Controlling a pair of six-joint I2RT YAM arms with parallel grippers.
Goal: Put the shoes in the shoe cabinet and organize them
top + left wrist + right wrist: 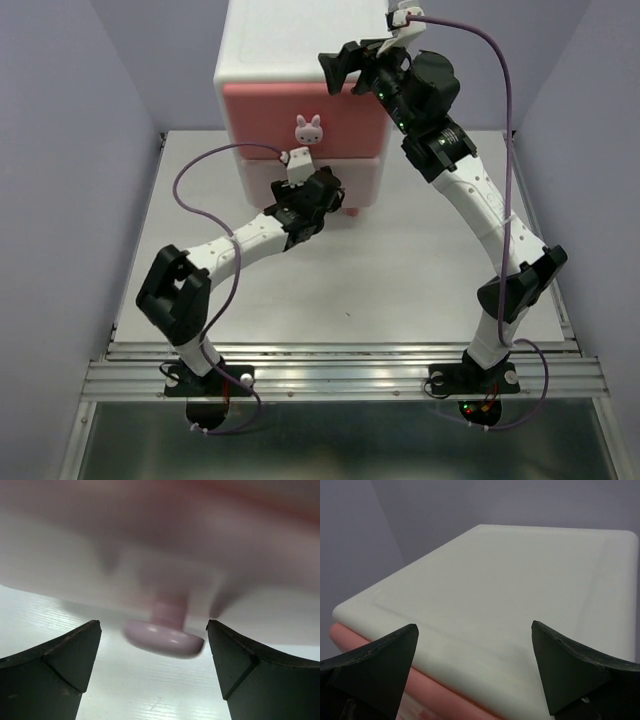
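The shoe cabinet (pixel 285 45) stands at the back of the table, with a white top, a pink upper drawer and a white lower one; the upper drawer carries a white bunny knob (pixel 309 128). No shoes are in view. My left gripper (pixel 335 195) is low against the cabinet's lower drawer and open. In the left wrist view the lower drawer's pink knob sits between the open left gripper's fingertips, untouched. My right gripper (pixel 345 65) hovers open over the cabinet's front right top edge. The white cabinet top (pixel 520 580) fills the right wrist view beyond the right gripper (pixel 474 626).
The white table (pixel 400 270) stretches in front of the cabinet between the two arms. Lilac walls close in the left, right and back. A metal rail (pixel 340 375) runs along the near edge at the arm bases.
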